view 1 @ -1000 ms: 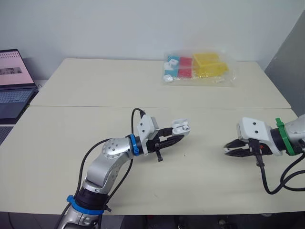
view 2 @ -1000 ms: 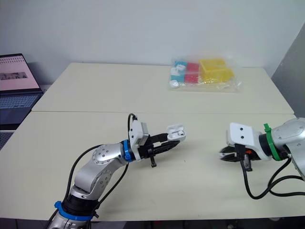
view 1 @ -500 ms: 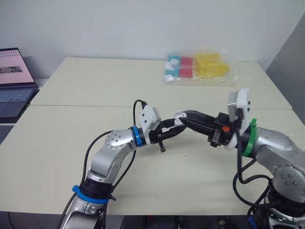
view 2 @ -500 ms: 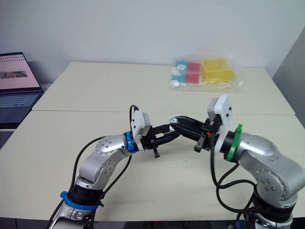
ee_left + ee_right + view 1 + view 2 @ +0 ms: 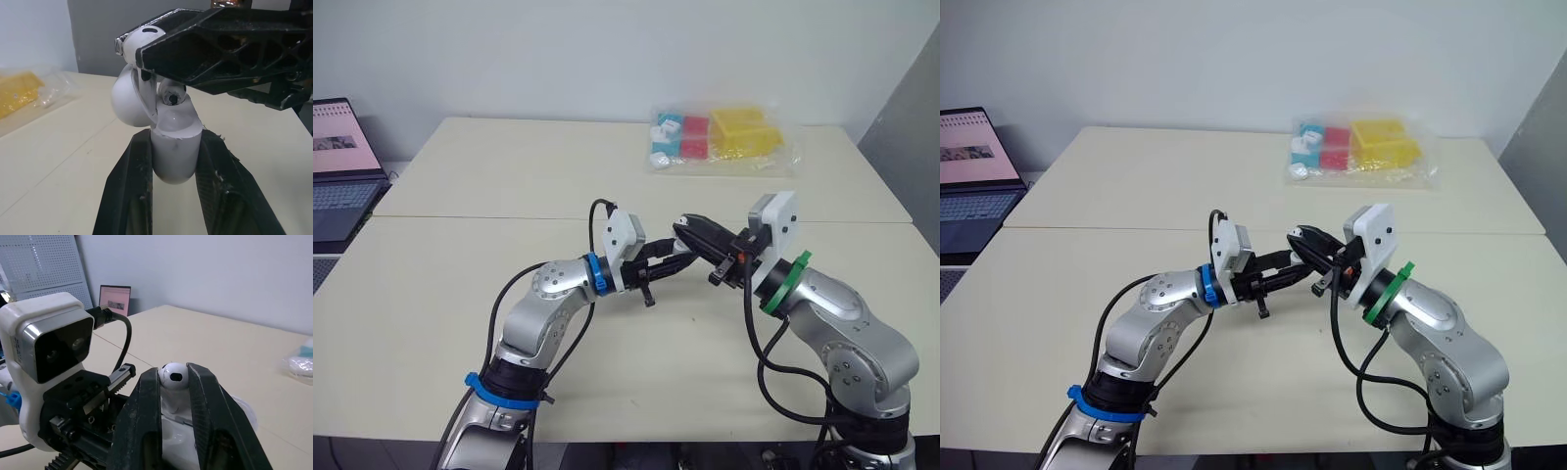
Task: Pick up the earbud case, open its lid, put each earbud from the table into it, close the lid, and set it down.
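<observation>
2 head eyes: forward-down | 2 wrist cams: close, opposed, probably share case

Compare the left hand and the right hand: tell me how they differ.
The left hand clamps the open earbud case by its body; the right hand pinches one earbud. The left hand sits lower; the right hand is above the case's opening. Both are black and shut on something white.

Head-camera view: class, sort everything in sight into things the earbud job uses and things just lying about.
Job: earbud case, lid open, in the left gripper; earbud in the right gripper.
Lying about: bag of coloured blocks; laptop.
</observation>
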You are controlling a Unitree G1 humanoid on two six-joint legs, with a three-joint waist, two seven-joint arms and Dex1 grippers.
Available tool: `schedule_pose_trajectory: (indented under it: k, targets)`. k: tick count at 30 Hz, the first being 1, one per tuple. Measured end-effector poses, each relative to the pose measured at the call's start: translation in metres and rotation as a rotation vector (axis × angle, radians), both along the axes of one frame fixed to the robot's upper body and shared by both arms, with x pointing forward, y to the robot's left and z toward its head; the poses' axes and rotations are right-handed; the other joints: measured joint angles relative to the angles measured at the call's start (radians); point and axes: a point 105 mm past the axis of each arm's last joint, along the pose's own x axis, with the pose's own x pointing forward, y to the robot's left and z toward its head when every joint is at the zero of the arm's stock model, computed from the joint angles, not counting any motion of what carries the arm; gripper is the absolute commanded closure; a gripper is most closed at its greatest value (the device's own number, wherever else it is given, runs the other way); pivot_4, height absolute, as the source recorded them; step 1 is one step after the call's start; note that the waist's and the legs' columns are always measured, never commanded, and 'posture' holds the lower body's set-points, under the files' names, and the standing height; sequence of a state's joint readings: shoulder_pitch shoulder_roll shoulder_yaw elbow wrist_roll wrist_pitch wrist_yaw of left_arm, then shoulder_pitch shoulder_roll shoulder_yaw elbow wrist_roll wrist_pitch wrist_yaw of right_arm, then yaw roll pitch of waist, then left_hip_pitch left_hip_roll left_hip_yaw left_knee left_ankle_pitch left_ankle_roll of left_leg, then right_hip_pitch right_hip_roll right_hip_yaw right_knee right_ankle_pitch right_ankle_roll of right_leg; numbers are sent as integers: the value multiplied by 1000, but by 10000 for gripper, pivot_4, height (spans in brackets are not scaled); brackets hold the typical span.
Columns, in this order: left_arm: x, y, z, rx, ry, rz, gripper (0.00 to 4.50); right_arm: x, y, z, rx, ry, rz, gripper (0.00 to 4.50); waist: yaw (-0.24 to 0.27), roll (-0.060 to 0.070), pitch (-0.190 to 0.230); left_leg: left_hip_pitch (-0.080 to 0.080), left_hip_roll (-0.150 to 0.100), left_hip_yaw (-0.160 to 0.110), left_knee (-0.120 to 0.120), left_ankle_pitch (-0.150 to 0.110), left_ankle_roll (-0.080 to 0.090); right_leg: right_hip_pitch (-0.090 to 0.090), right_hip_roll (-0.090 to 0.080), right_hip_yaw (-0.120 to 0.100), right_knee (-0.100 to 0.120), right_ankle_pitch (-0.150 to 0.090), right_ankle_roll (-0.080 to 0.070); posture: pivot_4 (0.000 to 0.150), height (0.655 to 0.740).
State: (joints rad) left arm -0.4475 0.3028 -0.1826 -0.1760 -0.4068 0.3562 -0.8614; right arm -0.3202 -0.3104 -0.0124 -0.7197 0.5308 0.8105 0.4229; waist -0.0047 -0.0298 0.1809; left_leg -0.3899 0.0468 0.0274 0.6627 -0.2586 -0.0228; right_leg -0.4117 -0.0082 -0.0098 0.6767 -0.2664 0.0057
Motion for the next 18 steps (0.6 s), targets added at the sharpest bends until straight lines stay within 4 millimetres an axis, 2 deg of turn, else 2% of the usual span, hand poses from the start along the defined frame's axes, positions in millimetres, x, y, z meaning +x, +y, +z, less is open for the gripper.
schedule_pose_trajectory:
  k: [18]
  targets:
    - [2, 3, -2, -8, 34, 7, 36896, -7, 0, -11, -16, -8, -2, 41002, 0, 0, 0, -1, 0, 0, 0, 0, 0, 0, 0, -1, -1, 0, 0, 1500, 7378]
